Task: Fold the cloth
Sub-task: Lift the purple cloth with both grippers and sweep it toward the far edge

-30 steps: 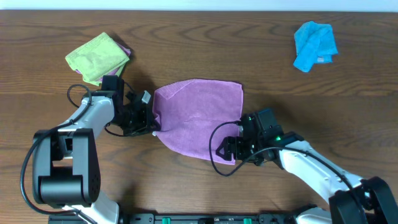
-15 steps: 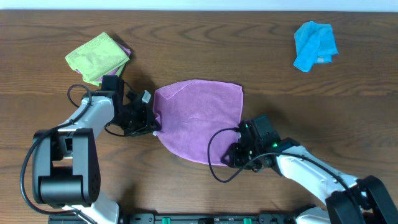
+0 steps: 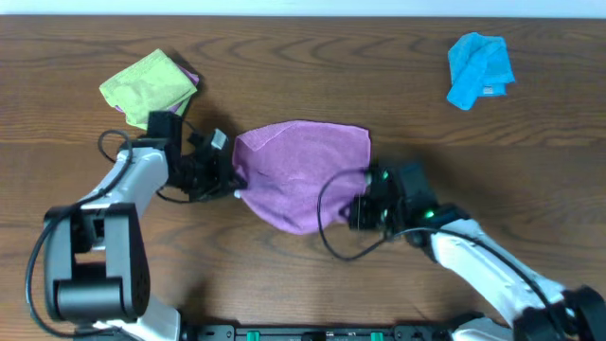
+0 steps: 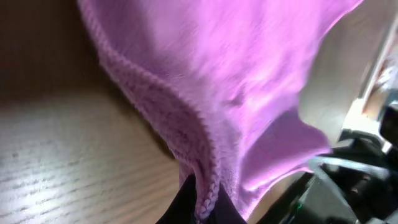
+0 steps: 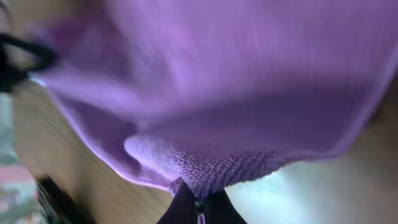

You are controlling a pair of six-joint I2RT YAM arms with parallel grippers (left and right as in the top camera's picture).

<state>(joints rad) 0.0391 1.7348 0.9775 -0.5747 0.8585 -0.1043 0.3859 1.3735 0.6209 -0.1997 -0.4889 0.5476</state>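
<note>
The purple cloth (image 3: 301, 172) lies at the table's middle, its near part drawn up off the wood. My left gripper (image 3: 231, 184) is shut on the cloth's left corner; in the left wrist view the stitched hem (image 4: 205, 186) is pinched between the dark fingertips at my left gripper (image 4: 204, 205). My right gripper (image 3: 352, 210) is shut on the cloth's near right corner. In the right wrist view the cloth (image 5: 249, 93) hangs from my right gripper (image 5: 199, 208), its nubby edge clamped between the tips.
A lime-green cloth (image 3: 149, 87) lies at the back left, just behind my left arm. A bright blue cloth (image 3: 479, 68) sits bunched at the back right. A black cable (image 3: 327, 213) loops over the purple cloth's near right edge.
My right gripper went from open to shut on the near right corner and moved up and away from the front edge with it. The left gripper shifted slightly back, still gripping.
</note>
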